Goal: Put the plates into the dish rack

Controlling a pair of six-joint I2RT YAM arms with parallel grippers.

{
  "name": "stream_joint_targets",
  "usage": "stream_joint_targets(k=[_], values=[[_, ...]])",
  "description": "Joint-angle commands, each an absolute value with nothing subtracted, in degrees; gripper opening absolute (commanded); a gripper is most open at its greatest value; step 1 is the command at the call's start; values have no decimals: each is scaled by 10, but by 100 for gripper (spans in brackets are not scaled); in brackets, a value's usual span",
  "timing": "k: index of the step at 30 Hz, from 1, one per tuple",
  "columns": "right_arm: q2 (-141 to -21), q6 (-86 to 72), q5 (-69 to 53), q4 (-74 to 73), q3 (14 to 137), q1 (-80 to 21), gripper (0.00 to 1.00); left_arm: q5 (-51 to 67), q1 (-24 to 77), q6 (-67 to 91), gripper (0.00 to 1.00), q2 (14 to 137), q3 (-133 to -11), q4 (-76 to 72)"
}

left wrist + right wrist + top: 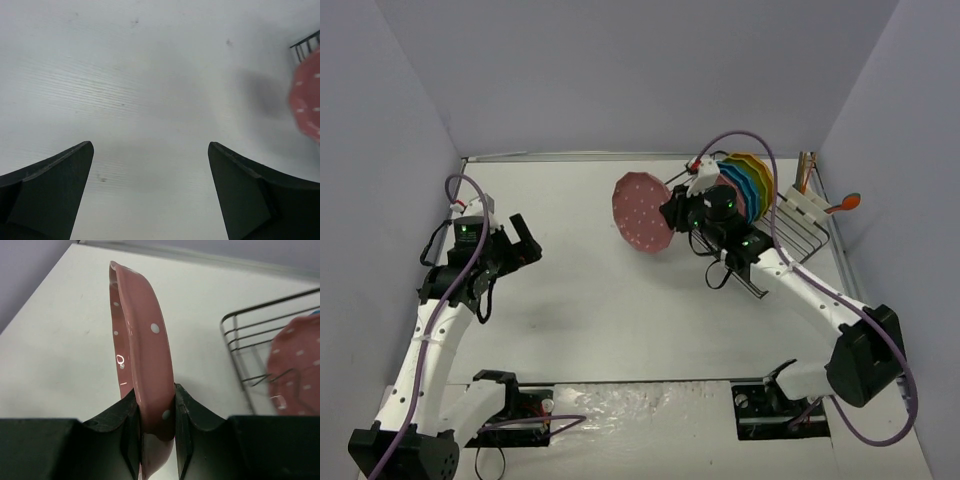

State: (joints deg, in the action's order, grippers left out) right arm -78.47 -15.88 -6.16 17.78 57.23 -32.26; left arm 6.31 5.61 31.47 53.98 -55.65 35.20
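Right wrist view is showing the right jaws pinching shut on the rim of a pink plate [145,350], holding it upright (edge-on) just left of the dish rack [805,235], where other plates [750,185] are standing; the left jaws are gaping wide over the worktop [150,75], gripping nothing.

In the overhead view the right arm's wrist [725,205] covers much of the dish rack [805,240] and the near parts of the plates [752,185] standing in it, so their number cannot be told. An orange-tipped object [847,203] at the rack's far right is too small to name. In the left wrist view the right edge cuts off the pink plate [307,100], which is blurred, and only a corner of the rack shows. In the right wrist view the fingers of the right hand [156,397] hide that plate's lower rim. A second pink plate [295,370] in the rack is blurred and cropped at the right.
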Motion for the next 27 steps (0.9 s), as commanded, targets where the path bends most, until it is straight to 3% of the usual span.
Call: stream_joint_targets(k=[1, 7, 15, 27], values=[[-704, 30, -23, 159, 660, -285, 0, -34, 52, 210, 97, 526, -584, 381], [-695, 163, -27, 126, 707, -217, 0, -66, 52, 176, 97, 506, -568, 368], [-725, 229, -98, 113, 746, -124, 0, -89, 52, 154, 97, 476, -532, 340], [-788, 272, -127, 105, 744, -109, 0, -92, 52, 151, 97, 471, -530, 343]])
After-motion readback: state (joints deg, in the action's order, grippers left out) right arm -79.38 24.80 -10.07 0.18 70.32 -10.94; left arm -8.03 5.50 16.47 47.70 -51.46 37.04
